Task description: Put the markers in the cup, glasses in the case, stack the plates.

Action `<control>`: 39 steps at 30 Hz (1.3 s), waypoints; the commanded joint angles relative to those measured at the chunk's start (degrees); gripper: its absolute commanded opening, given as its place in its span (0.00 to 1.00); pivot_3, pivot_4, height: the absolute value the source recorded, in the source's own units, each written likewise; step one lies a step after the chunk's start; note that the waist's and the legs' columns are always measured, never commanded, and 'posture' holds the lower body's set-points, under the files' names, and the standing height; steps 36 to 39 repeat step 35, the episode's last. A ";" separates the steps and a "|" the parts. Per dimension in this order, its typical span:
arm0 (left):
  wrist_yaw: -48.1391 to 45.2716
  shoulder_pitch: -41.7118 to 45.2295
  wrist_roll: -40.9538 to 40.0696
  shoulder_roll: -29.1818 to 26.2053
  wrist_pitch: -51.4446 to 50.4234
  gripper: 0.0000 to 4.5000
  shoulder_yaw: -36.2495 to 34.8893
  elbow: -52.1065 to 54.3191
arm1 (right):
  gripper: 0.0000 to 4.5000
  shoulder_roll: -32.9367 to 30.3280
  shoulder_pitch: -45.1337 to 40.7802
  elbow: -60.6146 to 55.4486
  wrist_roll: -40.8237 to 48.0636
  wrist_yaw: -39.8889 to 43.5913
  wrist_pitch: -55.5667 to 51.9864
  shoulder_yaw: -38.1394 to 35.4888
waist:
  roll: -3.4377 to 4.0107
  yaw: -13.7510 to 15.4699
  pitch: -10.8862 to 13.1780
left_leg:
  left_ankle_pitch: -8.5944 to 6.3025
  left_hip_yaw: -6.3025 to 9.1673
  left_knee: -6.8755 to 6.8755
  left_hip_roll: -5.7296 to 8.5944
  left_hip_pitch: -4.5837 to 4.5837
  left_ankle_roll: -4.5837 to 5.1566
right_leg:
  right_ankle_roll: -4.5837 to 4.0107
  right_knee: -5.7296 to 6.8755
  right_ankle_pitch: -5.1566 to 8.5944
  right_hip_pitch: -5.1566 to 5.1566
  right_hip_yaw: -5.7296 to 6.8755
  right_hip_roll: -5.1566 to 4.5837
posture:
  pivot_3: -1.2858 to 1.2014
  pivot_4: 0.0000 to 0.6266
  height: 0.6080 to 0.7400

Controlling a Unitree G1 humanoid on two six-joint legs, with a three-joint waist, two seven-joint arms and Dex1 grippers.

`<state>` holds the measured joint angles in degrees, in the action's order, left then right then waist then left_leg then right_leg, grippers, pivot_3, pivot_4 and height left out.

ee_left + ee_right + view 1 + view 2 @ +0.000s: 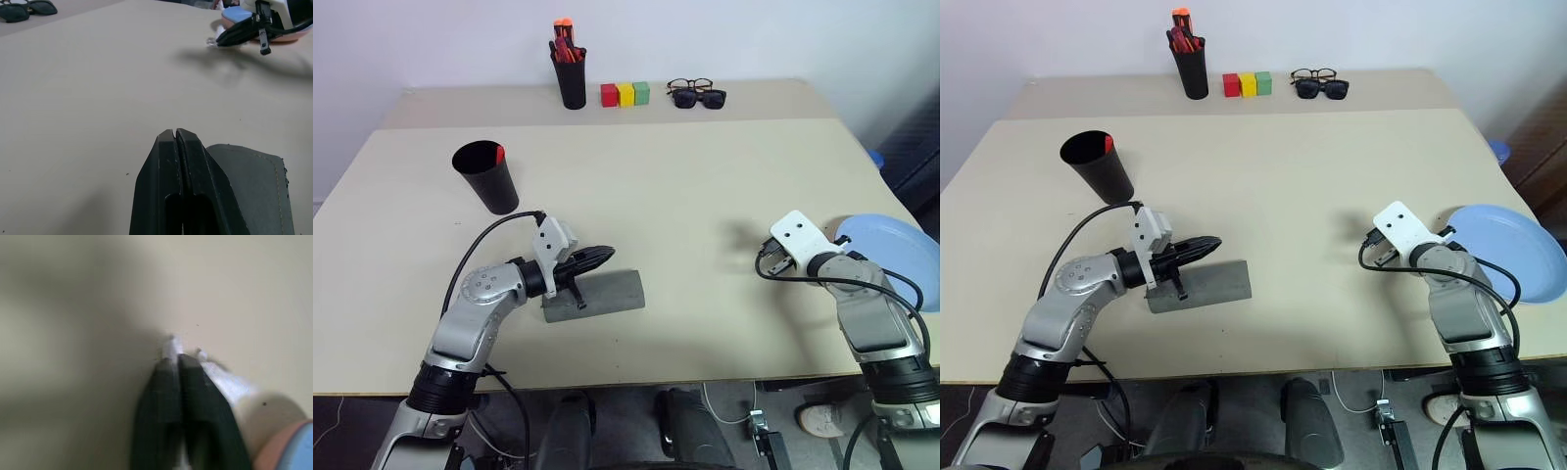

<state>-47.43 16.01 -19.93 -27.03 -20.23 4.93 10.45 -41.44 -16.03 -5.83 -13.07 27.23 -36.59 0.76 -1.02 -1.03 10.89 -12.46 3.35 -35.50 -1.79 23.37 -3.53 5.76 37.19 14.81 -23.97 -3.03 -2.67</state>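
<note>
A: What sits around the arms, left to right?

B: At ten o'clock on the beige table (685, 186), the wide tapered black plastic cup (487, 176) stands with a red marker tip (499, 153) at its rim. The left gripper (604, 256) hovers over the closed grey hard-shell glasses case (607, 292) at about seven o'clock, its fingers pressed together, holding nothing.

A: And along the far edge?

B: At twelve o'clock, a tall black pen holder of orange-red pens (571, 69), then red, yellow and green blocks (625, 94), then black sunglasses (697, 98) with a dark-framed clear pair (690, 85) just behind.

A: The right side?

B: The right gripper (178, 363) is closed on something small and white; what it is, I cannot tell. Just beside it at four o'clock lies the light blue round plate (891, 245) atop a salmon pink plate (281, 448), overhanging the table's right edge.

A: Room to move?

B: The whole middle of the table is bare.
</note>
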 commanded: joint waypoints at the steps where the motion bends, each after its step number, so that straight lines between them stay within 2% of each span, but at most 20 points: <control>1: -0.22 1.29 -1.13 -0.45 -0.94 0.00 -0.75 2.13 | 0.01 -2.32 0.11 -6.44 -1.84 -1.27 -0.26 -2.86 | 0.00 -0.14 0.00 | 0.00 0.00 0.00 0.00 0.00 0.00 | 0.00 0.00 0.00 0.00 0.00 0.00 | 0.52 0.24 1.00; 5: -0.63 3.34 -1.24 -0.41 -1.66 0.00 -0.81 0.79 | 0.01 -5.05 0.92 -13.71 -2.61 -0.99 -6.81 -7.99 | 0.01 0.07 0.01 | 0.00 0.01 0.01 -0.01 0.00 0.00 | 0.00 0.01 0.00 -0.01 0.01 0.02 | 0.52 0.24 1.00; 7: 0.28 4.89 -2.69 0.49 -2.91 0.00 -1.99 0.51 | 0.01 -9.49 4.96 -14.30 -5.89 -0.51 -10.06 -9.58 | 0.01 0.43 0.00 | 0.00 0.01 0.00 0.00 0.01 0.00 | 0.01 -0.02 0.01 0.00 0.01 0.01 | 0.52 0.24 1.00; 10: 1.39 6.22 -3.27 1.24 -3.51 0.00 -2.76 -0.22 | 0.22 -13.22 9.77 -13.96 -8.12 -0.79 -11.14 -10.59 | -0.02 0.51 -0.01 | -0.05 0.04 -0.08 0.01 0.04 0.09 | 0.04 -0.10 0.04 0.10 0.07 -0.03 | 0.52 0.24 1.00; 12: 1.89 6.15 -2.36 1.25 -3.01 0.00 -2.73 -0.52 | 0.42 -13.22 9.55 -13.57 -8.29 -1.35 -10.00 -9.44 | 0.01 -0.22 -0.02 | -0.11 0.01 -0.15 0.01 0.00 0.19 | 0.04 -0.10 0.04 0.14 0.05 -0.02 | 0.52 0.24 1.00; 13: 2.45 6.08 -2.12 1.39 -2.94 0.00 -2.95 -0.50 | 0.56 -12.76 8.76 -13.31 -8.27 -1.64 -9.46 -8.71 | 0.05 -0.74 -0.02 | -0.13 -0.03 -0.15 -0.01 -0.06 0.22 | 0.03 -0.09 0.04 0.14 -0.01 0.01 | 0.52 0.24 1.00; 15: 3.78 5.40 -2.06 1.38 -3.01 0.00 -4.08 0.01 | 0.77 -11.59 6.40 -12.55 -8.14 -2.25 -7.19 -6.41 | 0.06 -1.58 -0.03 | -0.13 -0.01 -0.14 -0.03 -0.11 0.22 | 0.02 0.00 0.04 0.15 -0.02 0.06 | 0.52 0.24 1.00; 16: 4.48 5.13 -2.00 1.42 -3.10 0.00 -4.37 0.36 | 0.77 -11.23 5.44 -11.86 -7.93 -2.39 -5.81 -5.61 | 0.07 -1.83 -0.03 | -0.13 0.00 -0.14 -0.04 -0.13 0.22 | 0.02 0.01 0.04 0.15 -0.02 0.09 | 0.52 0.24 1.00; 18: 7.25 2.64 -1.49 1.01 -2.41 0.00 -6.66 2.05 | 0.77 -5.32 1.01 -10.03 -3.50 -2.89 -2.00 -4.83 | 0.05 -2.41 -0.03 | -0.13 0.00 -0.12 -0.05 -0.17 0.22 | 0.02 0.01 0.04 0.15 -0.04 0.11 | 0.52 0.24 1.00; 21: 10.96 -1.11 -0.24 0.39 -1.63 0.00 -9.30 4.38 | 0.77 3.99 -3.48 -7.36 4.39 -2.16 -0.05 -8.07 | 0.03 -2.83 -0.02 | -0.13 0.04 -0.08 -0.08 -0.18 0.22 | 0.02 0.04 0.04 0.18 -0.03 0.13 | 0.52 0.24 1.00; 22: 12.11 -1.66 0.31 0.46 -1.69 0.00 -9.38 5.10 | 0.77 5.13 -4.28 -6.14 5.93 -1.61 0.97 -9.10 | 0.05 -2.65 -0.01 | -0.13 0.08 -0.07 -0.07 -0.16 0.22 | 0.02 0.05 0.04 0.18 -0.01 0.12 | 0.52 0.24 1.00; 25: 17.55 -7.42 3.63 -1.02 0.43 0.00 -15.52 6.21 | 0.77 10.41 -6.40 -5.31 14.11 2.18 5.52 -9.85 | 0.06 -1.66 0.02 | -0.13 0.06 -0.11 -0.02 -0.06 0.22 | 0.04 -0.01 0.03 0.17 0.02 0.01 | 0.52 0.24 1.00; 32: 21.51 -18.56 5.68 -2.11 1.28 0.00 -21.73 10.70 | 0.77 12.86 -6.99 -3.33 23.44 8.15 6.93 -8.84 | 0.05 -0.93 0.01 | -0.15 0.04 -0.14 -0.02 -0.07 0.24 | 0.03 -0.09 0.03 0.24 0.05 -0.03 | 0.52 0.24 1.00; 39: 22.72 -19.96 5.28 -1.63 0.53 0.00 -22.35 12.22 | 0.77 12.54 -7.42 -2.72 24.20 9.59 7.59 -7.11 | 0.05 -0.86 0.01 | -0.15 0.04 -0.15 -0.02 -0.08 0.24 | 0.02 -0.08 0.04 0.24 0.05 -0.02 | 0.52 0.24 1.00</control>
